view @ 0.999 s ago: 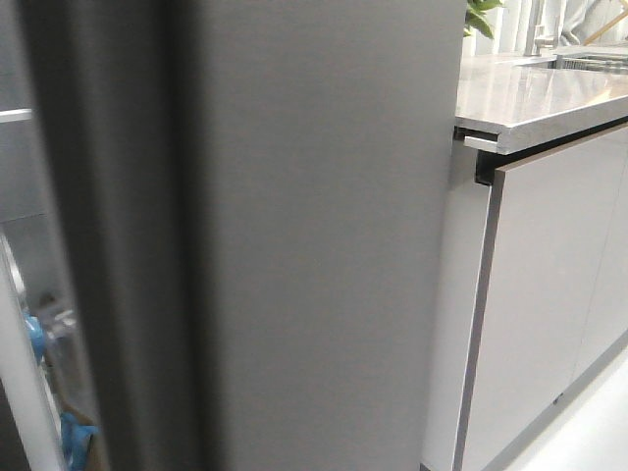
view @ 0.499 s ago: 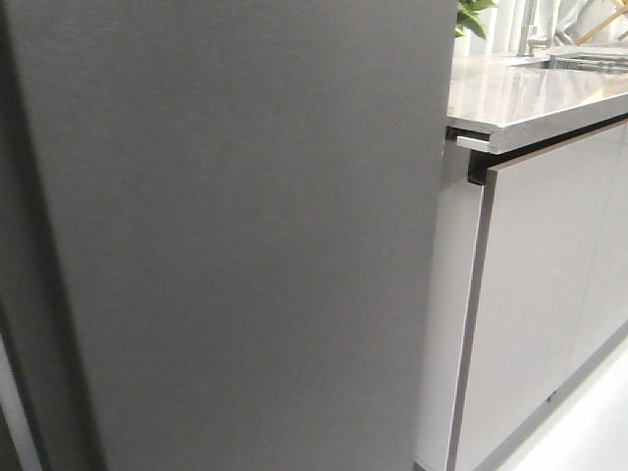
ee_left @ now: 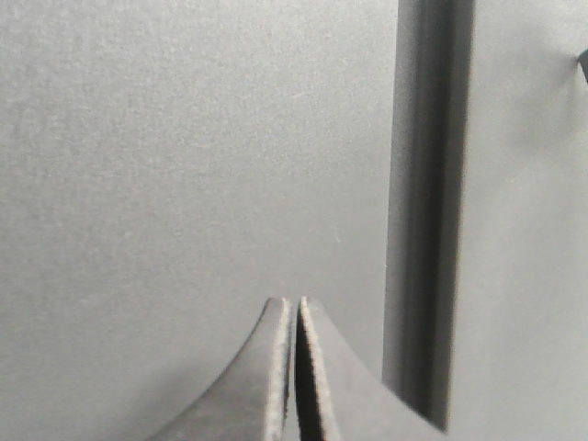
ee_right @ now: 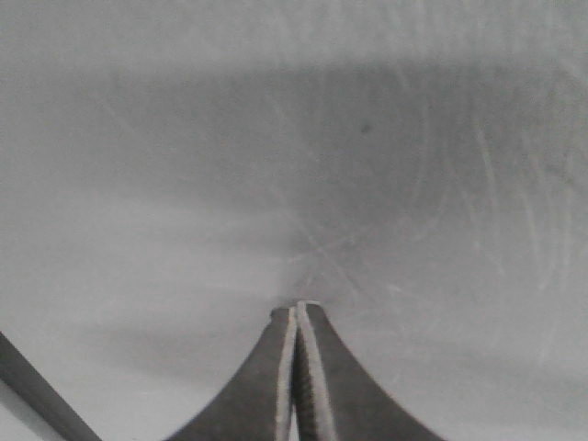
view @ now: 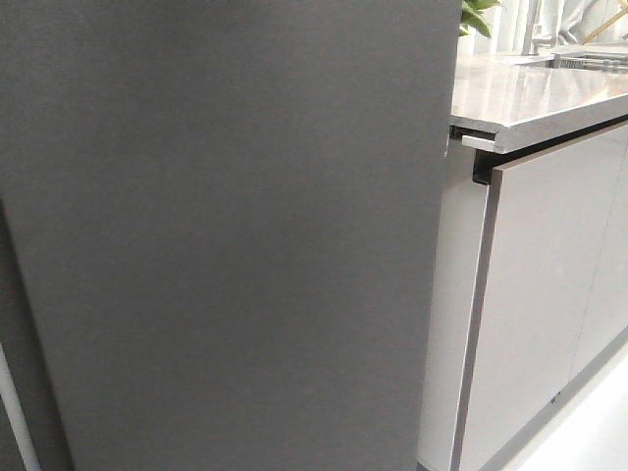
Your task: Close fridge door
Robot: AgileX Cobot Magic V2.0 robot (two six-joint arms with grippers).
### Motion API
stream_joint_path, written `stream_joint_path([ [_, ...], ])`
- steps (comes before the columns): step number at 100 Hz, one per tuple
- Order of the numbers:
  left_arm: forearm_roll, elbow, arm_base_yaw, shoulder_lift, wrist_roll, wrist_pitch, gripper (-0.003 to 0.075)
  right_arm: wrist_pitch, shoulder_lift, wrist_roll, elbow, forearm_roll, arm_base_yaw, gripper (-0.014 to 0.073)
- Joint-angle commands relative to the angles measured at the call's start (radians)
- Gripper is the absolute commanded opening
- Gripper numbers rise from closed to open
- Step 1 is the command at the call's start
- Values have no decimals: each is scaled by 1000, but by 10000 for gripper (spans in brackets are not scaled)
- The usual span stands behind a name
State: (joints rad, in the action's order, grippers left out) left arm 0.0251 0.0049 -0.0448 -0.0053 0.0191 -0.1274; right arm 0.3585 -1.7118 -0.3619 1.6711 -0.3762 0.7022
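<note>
The fridge door [view: 226, 235] is a flat matte dark-grey panel that fills the left and middle of the front view. A thin pale strip [view: 12, 417] shows at its lower left edge. Neither gripper shows in the front view. In the left wrist view my left gripper [ee_left: 294, 303] is shut and empty, its tips close to the dark-grey panel [ee_left: 184, 156], beside a dark vertical groove [ee_left: 427, 211]. In the right wrist view my right gripper [ee_right: 296, 309] is shut and empty, its tips at a grey scratched surface [ee_right: 303, 165]; I cannot tell whether they touch it.
Pale glossy cabinet fronts [view: 540, 314] stand right of the door under a grey countertop [view: 535, 98]. A green plant [view: 478, 18] sits at the far back. A strip of pale floor [view: 589, 437] shows at the lower right.
The door panel has swung across the left of the front view. The gap with the fridge's inside and blue items that showed at the left is now covered.
</note>
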Motion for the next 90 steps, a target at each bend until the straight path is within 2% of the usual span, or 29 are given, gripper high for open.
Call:
stream_joint_path([
  [1, 5, 35, -9, -20, 4, -73, -20, -83, 75, -11, 40, 10, -21, -44],
  [29, 5, 35, -9, -20, 4, -73, -20, 41, 234, -7, 20, 24, -152, -43],
  [46, 5, 35, -9, -20, 4, -73, -20, 89, 384, 103, -58, 152, -272, -43],
  [71, 5, 35, -9, -20, 4, -73, -20, 132, 631, 115, -272, 170, -421, -43],
  [90, 5, 35, -9, -20, 4, -73, -20, 112, 825, 142, -490, 170, -452, -43],
])
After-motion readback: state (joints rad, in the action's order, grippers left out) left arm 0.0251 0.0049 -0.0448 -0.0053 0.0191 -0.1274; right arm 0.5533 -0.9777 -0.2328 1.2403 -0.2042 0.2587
